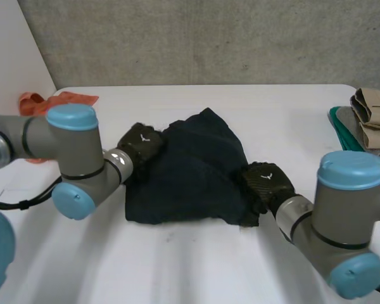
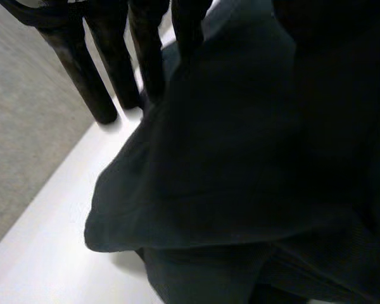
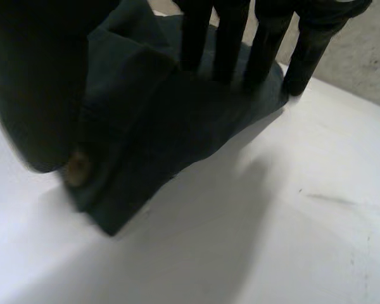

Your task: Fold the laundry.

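Left hand [image 1: 141,144] and right hand [image 1: 266,180] are both lying low, backs up, facing inward.
Left arm [image 1: 69,158] is angling in from the left, bending at the wrist; its hand's fingers [image 2: 82,69] are pointing straight, tips down. Right arm [image 1: 348,221] is angling in from the near right; its hand's fingers [image 3: 266,50] are extending straight, tips pressing down, thumb [image 3: 38,95] standing apart.

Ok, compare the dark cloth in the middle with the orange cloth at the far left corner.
The dark cloth is near-black; the orange cloth is bright. The dark cloth lies in the middle of the table; the orange cloth sits at its far left corner. Both look rumpled.
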